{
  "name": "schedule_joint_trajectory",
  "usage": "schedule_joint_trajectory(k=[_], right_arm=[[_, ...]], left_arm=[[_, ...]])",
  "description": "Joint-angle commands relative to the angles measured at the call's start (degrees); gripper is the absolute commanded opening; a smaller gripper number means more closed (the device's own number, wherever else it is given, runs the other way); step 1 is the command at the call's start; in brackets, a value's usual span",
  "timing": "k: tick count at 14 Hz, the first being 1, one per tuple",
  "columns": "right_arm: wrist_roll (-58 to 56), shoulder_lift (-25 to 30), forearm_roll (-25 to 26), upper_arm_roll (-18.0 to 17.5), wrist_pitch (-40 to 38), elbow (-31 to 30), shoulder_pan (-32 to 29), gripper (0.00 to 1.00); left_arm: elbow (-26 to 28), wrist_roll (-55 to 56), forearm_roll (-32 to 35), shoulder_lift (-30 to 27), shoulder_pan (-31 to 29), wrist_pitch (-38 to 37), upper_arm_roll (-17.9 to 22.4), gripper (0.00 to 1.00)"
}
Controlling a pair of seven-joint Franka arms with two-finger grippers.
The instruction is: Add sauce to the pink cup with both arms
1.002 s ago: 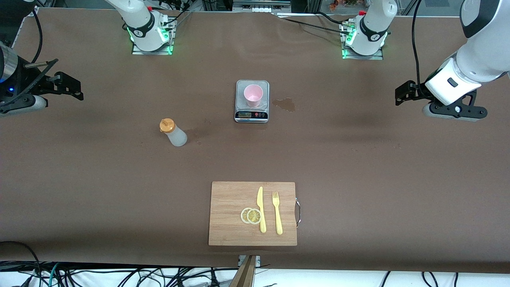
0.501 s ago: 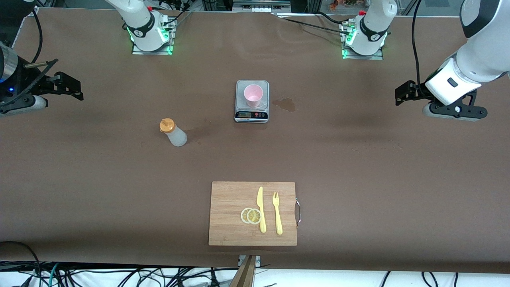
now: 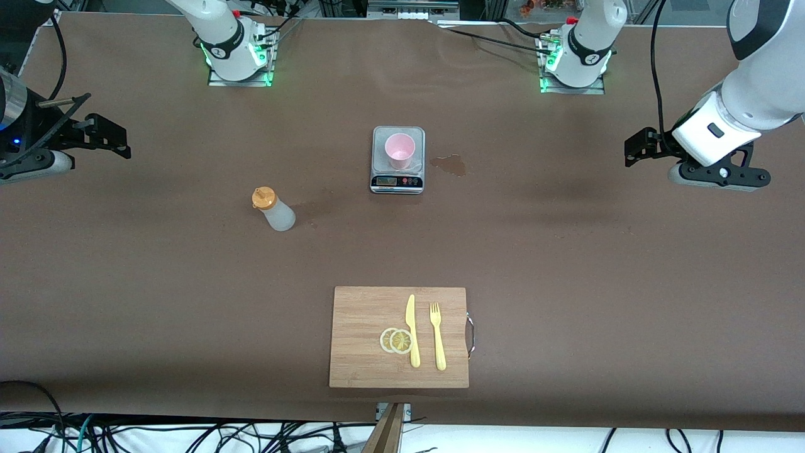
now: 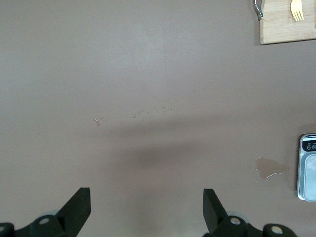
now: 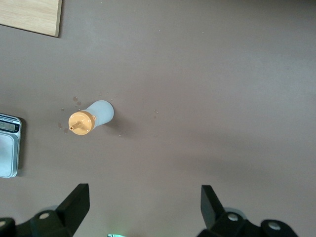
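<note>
Right now the small pale pink plastic cup [image 3: 399, 150] stands upright on the flat grey kitchen scale [image 3: 398, 177], and that scale sits near the middle of the brown table [image 3: 566, 264]. The little frosted white squeeze bottle with the orange cap [image 3: 272, 209] stands on the table nearer to the front camera than the scale, toward the right arm's end, well apart from the scale. Nothing touches the bottle. A small wet brown spot [image 3: 450, 165] lies on the table just beside the scale, toward the left arm's end.

The rectangular wooden cutting board [image 3: 358, 340] lies much nearer to the front camera than the scale. On the board sit two round yellow lemon slices [image 3: 396, 340], a yellow plastic knife [image 3: 412, 331] and a yellow plastic fork [image 3: 437, 336], side by side.

The left gripper [image 3: 635, 151] hangs over the bare table at the left arm's end, well apart from the scale. Its two black fingers [image 4: 79, 207] are spread wide and hold nothing. The right gripper [image 3: 116, 141] hangs over the bare table at the right arm's end, also well apart from the scale. Its black fingers [image 5: 76, 202] are spread wide too, with nothing between them.
</note>
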State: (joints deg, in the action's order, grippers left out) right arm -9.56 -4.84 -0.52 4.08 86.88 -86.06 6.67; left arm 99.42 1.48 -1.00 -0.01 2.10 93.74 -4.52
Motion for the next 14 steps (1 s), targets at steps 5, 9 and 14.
schedule_joint_trajectory(k=[5, 9, 14], right_arm=[[-0.46, -2.97, -0.71, -0.39, 0.23, 0.98, 1.66, 1.0], [-11.28, -2.63, -3.59, -1.18, 1.01, 0.45, 2.9, 1.0], [-41.17, -4.38, -16.77, -0.56, 2.68, -3.23, -0.95, 1.0]], left_arm=[[-0.19, -1.12, -0.14, -0.43, 0.1, 0.13, 0.21, 1.0], [-0.19, -1.04, -0.23, -0.43, 0.1, 0.13, 0.21, 1.0], [-0.19, -0.95, -0.23, -0.43, 0.1, 0.13, 0.21, 1.0]])
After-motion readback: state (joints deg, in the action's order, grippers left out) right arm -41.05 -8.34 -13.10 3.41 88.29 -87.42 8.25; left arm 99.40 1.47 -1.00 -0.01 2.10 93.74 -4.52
